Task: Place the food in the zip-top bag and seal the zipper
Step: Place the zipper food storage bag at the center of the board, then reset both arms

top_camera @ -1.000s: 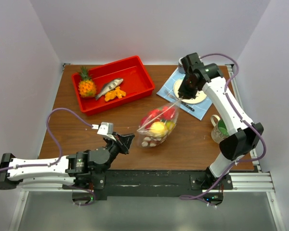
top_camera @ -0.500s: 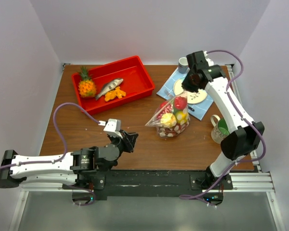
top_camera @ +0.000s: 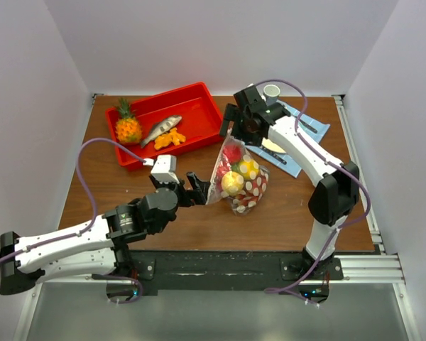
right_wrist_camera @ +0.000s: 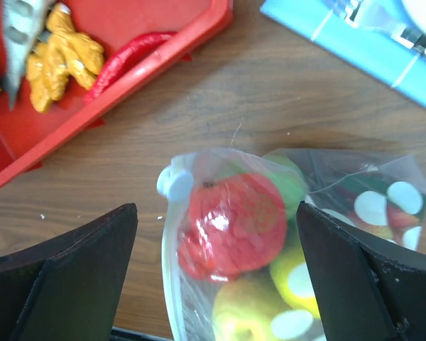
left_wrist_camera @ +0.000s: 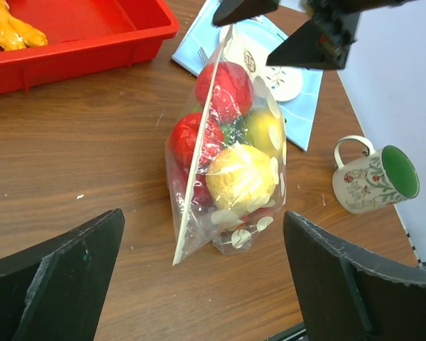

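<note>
Both our grippers stand wide open and hold nothing: the left gripper (top_camera: 197, 190) just beside the bag (top_camera: 243, 186), the right gripper (top_camera: 234, 133) above its far end, with the bag on the table (top_camera: 121, 188) between them and the food (left_wrist_camera: 240, 177) inside. We would next check the zipper (left_wrist_camera: 202, 149) along its left edge (we cannot tell whether it is shut all along). Any gap wants a pinch run end to end, with the bag kept steady.

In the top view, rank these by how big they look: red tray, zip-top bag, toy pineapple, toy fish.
1. red tray
2. zip-top bag
3. toy pineapple and toy fish: too alike to rank. The pineapple looks bulkier, the fish longer and thinner.
</note>
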You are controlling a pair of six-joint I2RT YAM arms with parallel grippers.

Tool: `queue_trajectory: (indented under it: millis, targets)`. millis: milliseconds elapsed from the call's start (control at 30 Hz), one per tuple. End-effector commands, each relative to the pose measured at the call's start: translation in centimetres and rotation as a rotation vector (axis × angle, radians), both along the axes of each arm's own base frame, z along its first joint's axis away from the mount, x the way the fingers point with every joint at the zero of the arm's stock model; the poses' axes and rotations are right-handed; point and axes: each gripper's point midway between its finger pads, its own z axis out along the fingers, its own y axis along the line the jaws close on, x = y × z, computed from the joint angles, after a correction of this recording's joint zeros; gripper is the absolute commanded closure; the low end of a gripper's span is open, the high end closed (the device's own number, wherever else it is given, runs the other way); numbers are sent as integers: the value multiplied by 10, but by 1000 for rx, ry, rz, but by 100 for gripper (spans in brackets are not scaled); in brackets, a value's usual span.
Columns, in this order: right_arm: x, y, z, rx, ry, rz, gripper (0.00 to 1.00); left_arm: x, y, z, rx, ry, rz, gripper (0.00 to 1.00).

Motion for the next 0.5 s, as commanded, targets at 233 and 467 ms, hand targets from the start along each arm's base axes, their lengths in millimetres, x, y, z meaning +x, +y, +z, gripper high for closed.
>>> queue_trajectory:
  millis: [233,467]
  targets:
    - [-66,-57,108,65,-328,38,1,-2,-23,10,109,42,-161,0]
    - [-126,-103,78,38,-376,17,1,-4,-25,-22,187,122,-166,0]
